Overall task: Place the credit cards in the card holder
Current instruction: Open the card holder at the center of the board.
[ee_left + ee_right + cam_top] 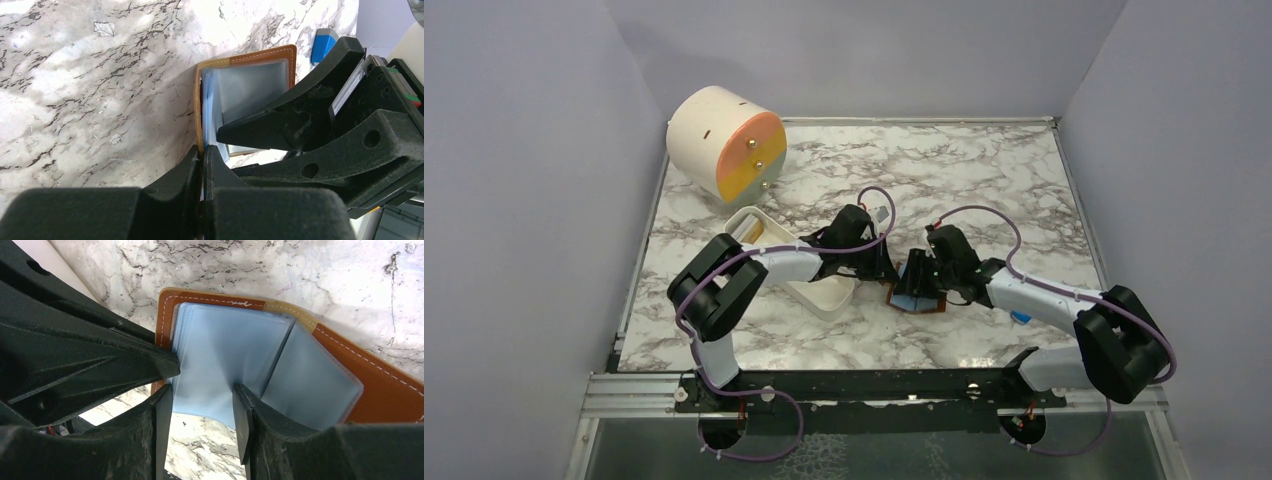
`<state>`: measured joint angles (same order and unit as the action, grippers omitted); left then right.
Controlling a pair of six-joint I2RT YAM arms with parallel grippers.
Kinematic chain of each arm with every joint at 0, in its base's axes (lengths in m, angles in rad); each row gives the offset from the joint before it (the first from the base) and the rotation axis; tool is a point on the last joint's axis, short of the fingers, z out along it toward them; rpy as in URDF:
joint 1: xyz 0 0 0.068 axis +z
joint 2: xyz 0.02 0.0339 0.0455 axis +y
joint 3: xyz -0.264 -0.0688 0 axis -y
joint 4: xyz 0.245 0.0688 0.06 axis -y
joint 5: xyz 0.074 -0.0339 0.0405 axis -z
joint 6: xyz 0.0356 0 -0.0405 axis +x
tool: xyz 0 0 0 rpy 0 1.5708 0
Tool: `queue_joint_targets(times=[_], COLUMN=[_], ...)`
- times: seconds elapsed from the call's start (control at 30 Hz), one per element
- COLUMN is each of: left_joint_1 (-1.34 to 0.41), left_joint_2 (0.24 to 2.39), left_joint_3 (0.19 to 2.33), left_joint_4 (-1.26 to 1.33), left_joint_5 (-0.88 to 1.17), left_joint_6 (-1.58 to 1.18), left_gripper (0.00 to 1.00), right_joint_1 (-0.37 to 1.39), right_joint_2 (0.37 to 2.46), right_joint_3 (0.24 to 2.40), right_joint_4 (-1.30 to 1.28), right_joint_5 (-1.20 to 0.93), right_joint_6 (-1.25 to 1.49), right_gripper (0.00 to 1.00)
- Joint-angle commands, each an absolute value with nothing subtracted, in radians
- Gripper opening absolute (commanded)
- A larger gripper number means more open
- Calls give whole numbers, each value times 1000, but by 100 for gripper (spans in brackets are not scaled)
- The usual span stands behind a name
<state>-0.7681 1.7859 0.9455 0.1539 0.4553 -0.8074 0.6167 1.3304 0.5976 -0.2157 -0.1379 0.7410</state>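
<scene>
Marble-pattern table (984,180) across the whole enclosure. At far left, a white drum (724,140) on its side, orange and yellow face turned right. White oblong tray (829,298) left of centre, partly under the left arm. Just right of it, near centre, the brown card holder (919,300) lies open, pale blue pockets up. Its tray-side edge is pinched in the left gripper (203,155), jaws closed tight on the cover. Over the pockets, the right gripper (202,395) has its jaws parted, blue pocket leaves between the fingers. Small blue block (1020,317) on the table at right, beside the right arm.
</scene>
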Motion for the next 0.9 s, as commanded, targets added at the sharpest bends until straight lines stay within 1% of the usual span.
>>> queue_joint_targets(times=[0.0,0.07,0.13,0.17,0.27,0.53,0.7,0.87], left_joint_1=[-777,-776,-776,-776,-776,-776,-776,-776], left_joint_2=[1724,1723,1723,1724,1728,1729,1728,1728], left_joint_3=[944,949,952,952,953,959,973,979], left_joint_4=[197,182,177,177,182,154,111,91], left_joint_5=[481,472,470,469,471,452,423,411], left_joint_6=[-831,-821,-818,-816,-816,-794,-768,-754], left_gripper=[7,10,11,10,0,0,0,0], right_joint_1=[622,621,622,621,621,622,622,622], right_joint_2=[1342,1339,1338,1338,1329,1288,1274,1250], right_joint_3=[570,569,569,568,563,578,617,644], right_joint_4=[-221,-230,-238,-241,-243,-266,-342,-404], right_joint_5=[-90,-75,-62,-58,-56,-57,-13,27], right_joint_6=[738,733,729,727,726,718,703,690], right_gripper=[46,44,43,43,40,36,38,38])
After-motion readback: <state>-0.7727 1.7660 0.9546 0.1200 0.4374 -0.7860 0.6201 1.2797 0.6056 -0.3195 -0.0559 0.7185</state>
